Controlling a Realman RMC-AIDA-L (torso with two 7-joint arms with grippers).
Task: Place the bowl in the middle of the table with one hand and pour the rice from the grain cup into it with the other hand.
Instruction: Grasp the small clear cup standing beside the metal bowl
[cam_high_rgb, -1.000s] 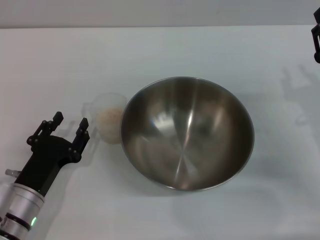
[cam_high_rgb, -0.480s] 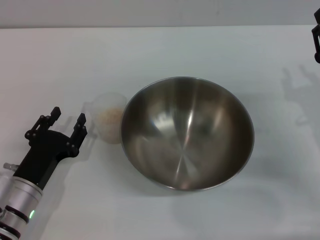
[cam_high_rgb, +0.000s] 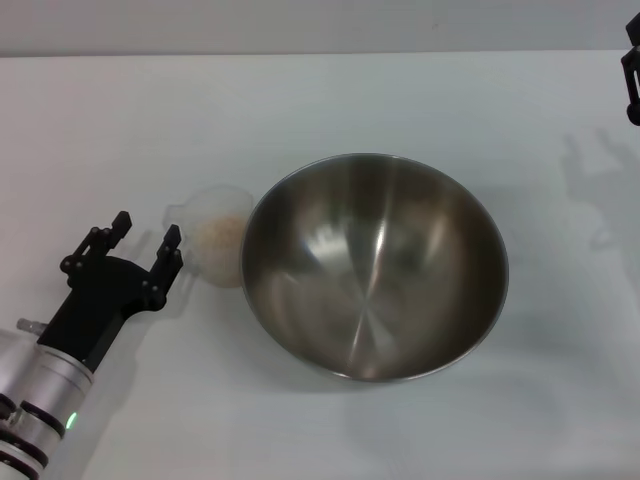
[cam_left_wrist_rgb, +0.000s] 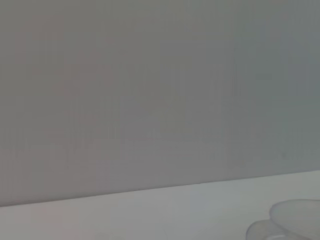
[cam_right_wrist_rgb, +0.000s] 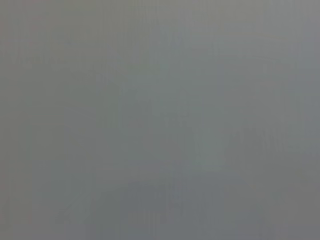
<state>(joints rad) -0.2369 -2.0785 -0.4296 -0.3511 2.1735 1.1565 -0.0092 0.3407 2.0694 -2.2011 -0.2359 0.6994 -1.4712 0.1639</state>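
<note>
The steel bowl (cam_high_rgb: 375, 265) stands empty in the middle of the white table (cam_high_rgb: 320, 100). The clear grain cup (cam_high_rgb: 215, 240) stands upright right beside the bowl's left rim, with pale rice (cam_high_rgb: 220, 240) inside and its small handle toward the left. My left gripper (cam_high_rgb: 146, 233) is open and empty, a short way left of the cup, fingers pointing toward it. The cup's edge also shows in the left wrist view (cam_left_wrist_rgb: 290, 227). My right gripper (cam_high_rgb: 632, 85) is raised at the far right edge, mostly out of frame.
The right gripper's shadow (cam_high_rgb: 590, 190) falls on the table right of the bowl. A grey wall runs behind the table's far edge. The right wrist view shows only plain grey.
My left gripper drew back a little to the left, then came forward and right again toward the cup. The bowl, cup and right arm have not moved.
</note>
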